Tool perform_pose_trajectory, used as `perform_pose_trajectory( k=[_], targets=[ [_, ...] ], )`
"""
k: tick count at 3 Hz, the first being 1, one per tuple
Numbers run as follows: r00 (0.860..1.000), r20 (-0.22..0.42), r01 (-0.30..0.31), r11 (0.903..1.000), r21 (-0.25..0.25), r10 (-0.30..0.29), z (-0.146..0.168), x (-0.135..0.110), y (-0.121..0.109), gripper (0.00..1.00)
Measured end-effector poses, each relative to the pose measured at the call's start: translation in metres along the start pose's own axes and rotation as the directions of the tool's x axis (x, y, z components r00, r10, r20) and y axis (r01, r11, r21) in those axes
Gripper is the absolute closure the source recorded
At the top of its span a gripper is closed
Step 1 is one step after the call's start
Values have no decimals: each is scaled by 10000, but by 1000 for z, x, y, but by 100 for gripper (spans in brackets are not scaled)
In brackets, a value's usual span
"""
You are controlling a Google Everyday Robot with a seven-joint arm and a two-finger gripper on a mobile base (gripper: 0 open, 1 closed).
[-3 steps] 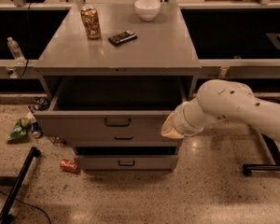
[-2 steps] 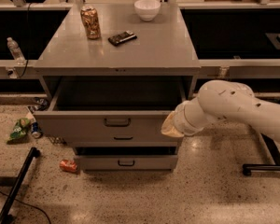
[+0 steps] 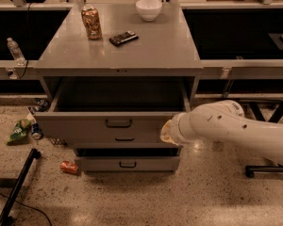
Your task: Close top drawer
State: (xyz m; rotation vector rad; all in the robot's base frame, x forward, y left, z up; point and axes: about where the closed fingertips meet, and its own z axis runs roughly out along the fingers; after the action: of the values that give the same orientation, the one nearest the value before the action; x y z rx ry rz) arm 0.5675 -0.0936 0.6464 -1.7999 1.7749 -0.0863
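Top drawer (image 3: 85, 126) stands out, interior free from above. Gripper (image 3: 166, 132) at its front's right end, arm (image 3: 226, 126) crossing floor (image 3: 132, 197) at right. 1 can (image 3: 69, 167) on floor just left of bottom drawer (image 3: 127, 164); centre floor passable.

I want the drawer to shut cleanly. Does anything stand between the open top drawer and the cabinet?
Nothing visible does, though the top drawer is dark inside. The gripper is at its front panel's right end.
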Motion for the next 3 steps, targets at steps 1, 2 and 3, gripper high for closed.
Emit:
perform_pose_trajectory(
  k=[1,2,3],
  targets=[
    [9984,-80,568,9968,564,-564,6,2,-5,100],
    [9953,-123,969,9900,1024,-962,19,7,-21,100],
    [9932,-244,1163,9868,1130,-1143,28,13,-31,100]
  ],
)
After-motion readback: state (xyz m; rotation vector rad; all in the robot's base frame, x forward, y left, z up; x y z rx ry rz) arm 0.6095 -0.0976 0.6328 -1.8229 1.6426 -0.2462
